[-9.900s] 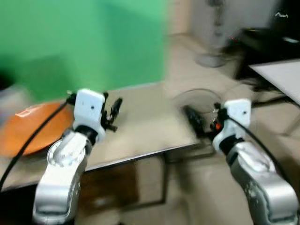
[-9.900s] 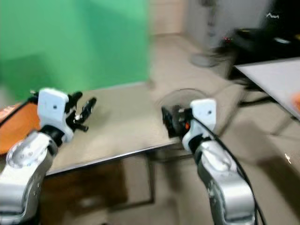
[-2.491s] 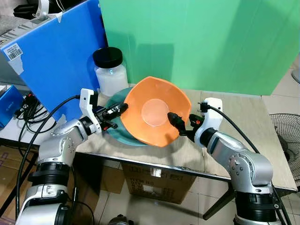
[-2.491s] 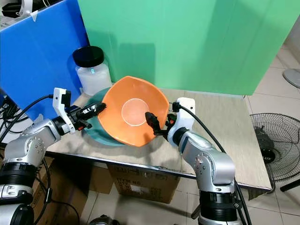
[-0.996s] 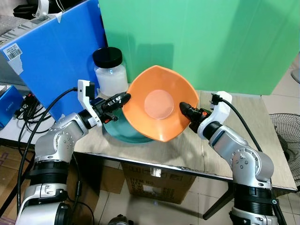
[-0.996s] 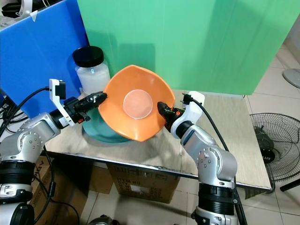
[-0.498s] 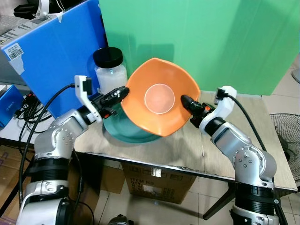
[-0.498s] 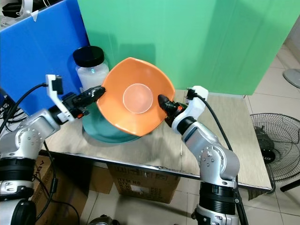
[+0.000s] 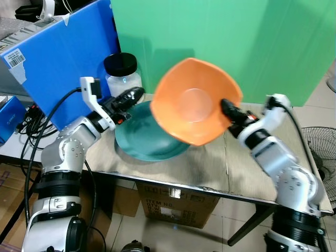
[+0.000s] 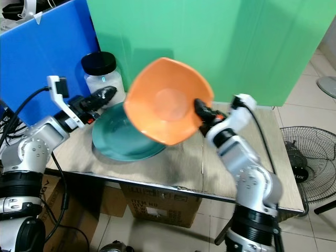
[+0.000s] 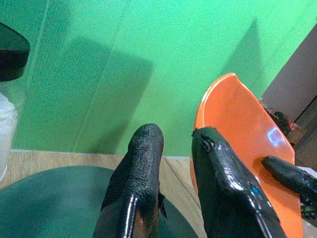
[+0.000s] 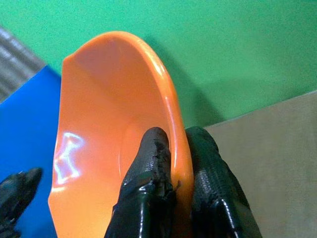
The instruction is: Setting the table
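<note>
From the left eye view, the right hand (image 9: 227, 107) pinches the rim of an orange bowl (image 9: 194, 107) and holds it tilted in the air above the desk (image 9: 210, 163), its hollow facing the camera and slightly blurred. Below the bowl and to its left a teal plate (image 9: 144, 139) lies flat on the desk. The left hand (image 9: 131, 96) hovers over the far left edge of that plate, apart from the bowl, with a white jar with a black lid (image 9: 122, 76) standing just behind it, in front of a blue board (image 9: 58, 68) and a green backdrop (image 9: 236, 42). In the left wrist view, the left hand's two black fingers (image 11: 141, 168) are spread a little with nothing between them, the teal plate under them and the bowl's rim just beside one finger without touching. In the right wrist view, the right hand's fingers (image 12: 151, 193) sit one inside and one outside the bowl's wall, pressed on it, with the desk surface past the bowl.
</note>
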Tool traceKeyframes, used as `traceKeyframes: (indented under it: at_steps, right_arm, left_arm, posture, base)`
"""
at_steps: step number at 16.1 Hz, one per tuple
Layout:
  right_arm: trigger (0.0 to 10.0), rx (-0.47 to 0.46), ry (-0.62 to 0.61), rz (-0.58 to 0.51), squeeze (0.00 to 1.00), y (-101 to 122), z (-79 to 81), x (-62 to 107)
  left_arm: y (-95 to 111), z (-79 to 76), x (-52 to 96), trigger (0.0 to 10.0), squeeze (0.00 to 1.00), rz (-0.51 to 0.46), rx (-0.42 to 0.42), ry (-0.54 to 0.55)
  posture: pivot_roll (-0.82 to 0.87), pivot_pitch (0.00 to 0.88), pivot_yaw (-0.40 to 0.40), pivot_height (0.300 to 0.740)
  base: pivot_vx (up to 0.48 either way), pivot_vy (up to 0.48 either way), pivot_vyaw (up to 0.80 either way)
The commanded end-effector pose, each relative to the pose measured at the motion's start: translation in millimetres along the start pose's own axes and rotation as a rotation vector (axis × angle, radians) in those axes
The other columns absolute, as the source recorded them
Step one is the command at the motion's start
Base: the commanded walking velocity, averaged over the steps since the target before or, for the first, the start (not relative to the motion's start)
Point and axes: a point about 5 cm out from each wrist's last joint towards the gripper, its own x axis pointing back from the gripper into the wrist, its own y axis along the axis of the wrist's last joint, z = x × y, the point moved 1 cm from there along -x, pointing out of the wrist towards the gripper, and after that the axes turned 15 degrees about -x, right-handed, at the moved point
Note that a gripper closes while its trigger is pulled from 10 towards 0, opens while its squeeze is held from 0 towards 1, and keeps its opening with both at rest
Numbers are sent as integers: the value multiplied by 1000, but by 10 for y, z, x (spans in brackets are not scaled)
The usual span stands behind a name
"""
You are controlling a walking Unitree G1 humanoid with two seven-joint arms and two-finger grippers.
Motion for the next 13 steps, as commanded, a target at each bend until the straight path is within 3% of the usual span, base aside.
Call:
traceKeyframes:
  at_steps: [1, 3, 4, 5, 6, 8, 11, 13]
  right_arm:
    - [0, 31, 19, -85, 0, 164, 67, 68]
    - [0, 110, -34, -168, 0, 341, 29, 157]
    - [0, 174, -76, -223, 0, 463, 18, 251]
    - [10000, 265, -117, -220, 0, 504, 17, 337]
    - [10000, 378, -100, -254, 0, 527, 120, 467]
    - [10000, 452, -161, -290, 0, 496, 151, 561]
    - [10000, 529, -232, -330, 0, 433, 122, 663]
    - [10000, 572, -258, -327, 0, 406, 108, 683]
  left_arm:
    - [152, -15, 7, 10000, 0, -63, -41, 18]
    - [232, -73, 50, 10000, 0, -73, -84, 22]
    - [243, -116, 82, 10000, 0, -51, -155, 50]
    - [207, -140, 111, 10000, 0, -2, -247, 145]
    - [148, -258, 122, 10000, 0, 19, -336, 239]
    - [65, -419, 99, 10000, 0, 52, -387, 310]
    - [-93, -614, 63, 10000, 0, 110, -549, 312]
    - [-144, -644, 51, 10000, 0, 125, -572, 341]
  posture:
    - [28, 0, 69, 740]
    - [25, 0, 69, 740]
    - [24, 0, 69, 740]
    - [22, 0, 71, 740]
    - [13, 0, 75, 740]
    - [9, 0, 72, 740]
    - [-2, 0, 59, 740]
    - [-11, 0, 58, 740]
  base:
    - [0, 0, 0]
    - [0, 0, 0]
    - [0, 0, 0]
    - [0, 0, 0]
    - [0, 0, 0]
    - [0, 0, -400]
    - [0, 0, -800]
    - [0, 0, -800]
